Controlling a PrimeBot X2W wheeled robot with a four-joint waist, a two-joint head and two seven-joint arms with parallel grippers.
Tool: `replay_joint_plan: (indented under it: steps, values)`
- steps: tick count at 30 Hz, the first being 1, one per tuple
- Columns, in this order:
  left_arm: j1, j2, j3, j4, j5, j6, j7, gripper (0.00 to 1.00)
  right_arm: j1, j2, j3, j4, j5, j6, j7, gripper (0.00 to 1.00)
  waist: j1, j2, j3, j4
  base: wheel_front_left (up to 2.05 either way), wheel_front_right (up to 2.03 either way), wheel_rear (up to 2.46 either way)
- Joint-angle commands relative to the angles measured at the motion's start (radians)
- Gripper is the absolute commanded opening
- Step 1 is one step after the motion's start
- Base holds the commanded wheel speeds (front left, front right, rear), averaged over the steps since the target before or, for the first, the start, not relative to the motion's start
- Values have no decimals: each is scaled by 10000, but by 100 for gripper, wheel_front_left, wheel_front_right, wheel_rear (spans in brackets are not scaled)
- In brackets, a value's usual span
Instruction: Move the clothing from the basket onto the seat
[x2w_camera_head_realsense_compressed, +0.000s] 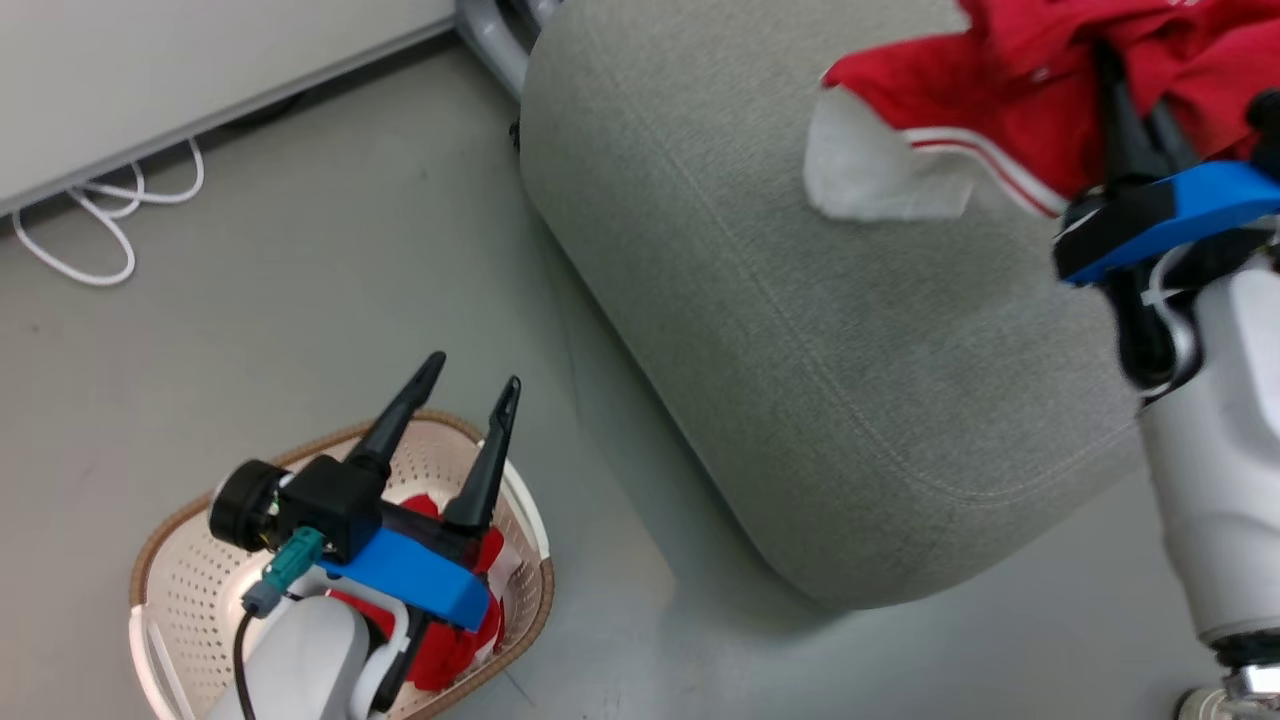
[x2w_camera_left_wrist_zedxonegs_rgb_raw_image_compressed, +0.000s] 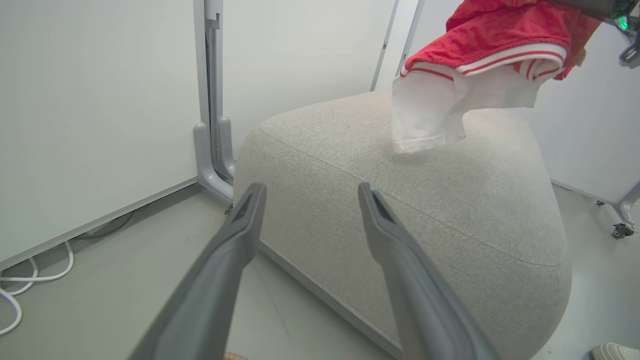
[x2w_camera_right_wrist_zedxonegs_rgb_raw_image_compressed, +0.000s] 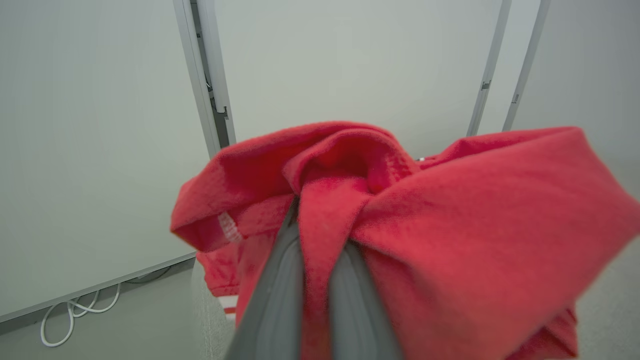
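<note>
The right tool (x2w_camera_right_wrist_zedxonegs_rgb_raw_image_compressed: 320, 235) is fully closed, a fold of a red garment (x2w_camera_head_realsense_compressed: 1000, 90) pinched between its fingers. The garment is bunched, with no clear long axis. It hangs over the far right end of the seat (x2w_camera_head_realsense_compressed: 760, 330), and its striped hem and a white flap point down at the cushion. From the head, the flap reaches toward the seat's left edge. The left wrist view shows it drooping to the seat top, though whether it touches is unclear. The right wrist view adds the grip itself: cloth wrapped over both fingertips.

In the head view the seat's long axis runs from the top middle down to the lower right, and a stitched seam follows its rounded near edge.

The left tool (x2w_camera_head_realsense_compressed: 475, 370) is spread wide and holds nothing. It hovers over the basket (x2w_camera_head_realsense_compressed: 190, 600), its fingers pointing up and slightly right toward the seat's far left end. The basket stands on the floor (x2w_camera_head_realsense_compressed: 300, 300), left of the seat and apart from it. A second red garment (x2w_camera_head_realsense_compressed: 450, 650) lies crumpled against its right wall, partly under the left arm.

A white cable (x2w_camera_head_realsense_compressed: 199, 170) loops on the floor by the wall.
</note>
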Motion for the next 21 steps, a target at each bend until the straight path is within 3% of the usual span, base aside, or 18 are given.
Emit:
replay_joint_plan:
  steps: [1, 11, 21]
  values:
    - [-373, 166, 63, -163, 66, -9, -27, 100, -438, -387, -204, 65, 76, 5, 39, 0, -1, 0, 1102, 743, 0, 0, 0]
    - [-929, 702, 724, -1230, 276, 81, -29, 100, -1822, -2221, -1946, 189, 318, 3, -264, 0, -1, 0, 2980, 1591, 0, 0, 0]
    - [-915, 1255, 1009, -2099, 516, 267, 5, 100, -2111, -2268, -2988, 1239, 661, 3, -607, 0, -1, 0, 4202, 1795, 0, 0, 0]
